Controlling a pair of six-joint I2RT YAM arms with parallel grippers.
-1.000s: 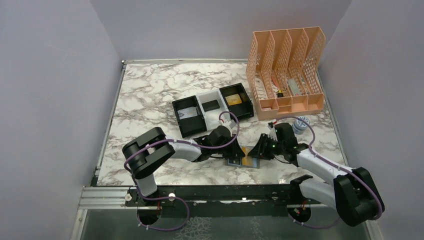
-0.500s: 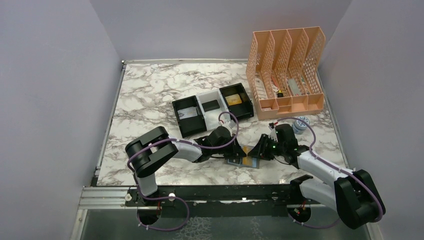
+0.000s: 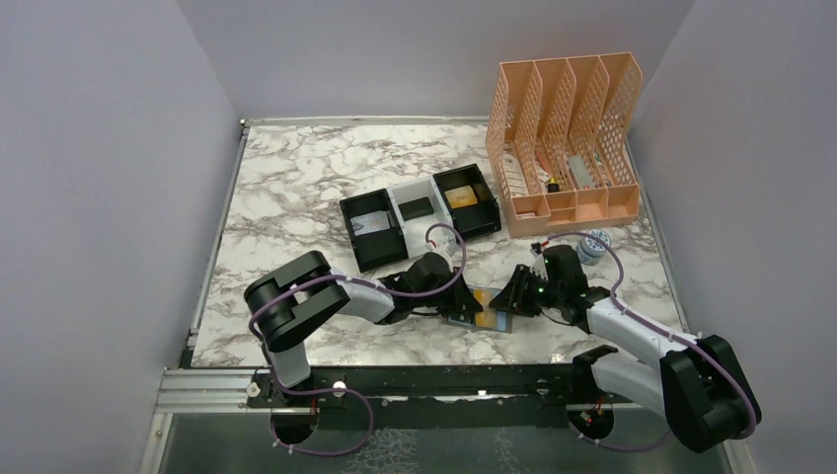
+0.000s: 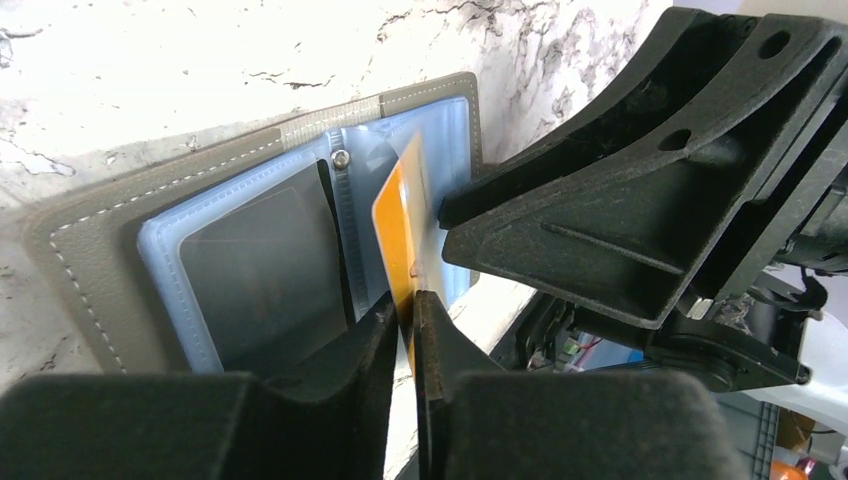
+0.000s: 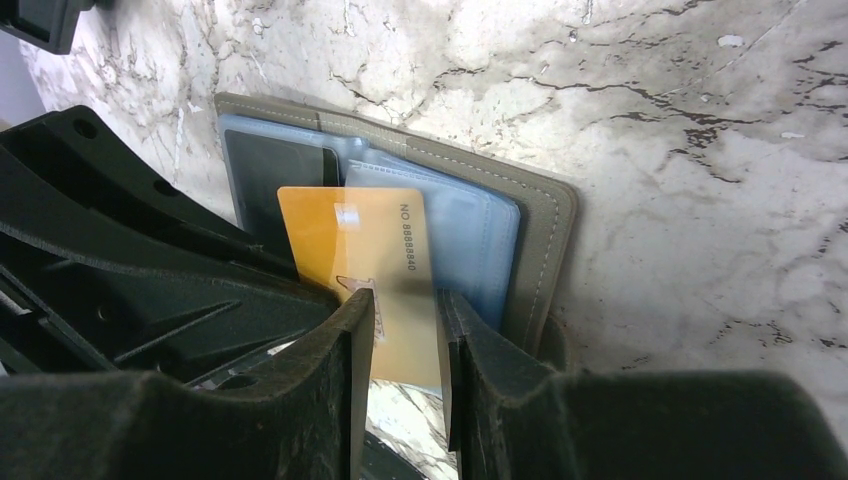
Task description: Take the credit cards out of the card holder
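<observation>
**Pinching the gold card over the open holder**

I am watching the card holder lying open and flat on the marble table, close to the near edge and between my two arms. The left gripper is clenching its fingers on the gold-yellow credit card, which is standing tilted just beside the holder's fold, over the right panel. A dark rectangle is showing inside the left panel's clear sleeve. The right gripper is bearing down at the holder's right side with its fingers parted, clamping nothing I can see. The card is showing through their gap.
</observation>
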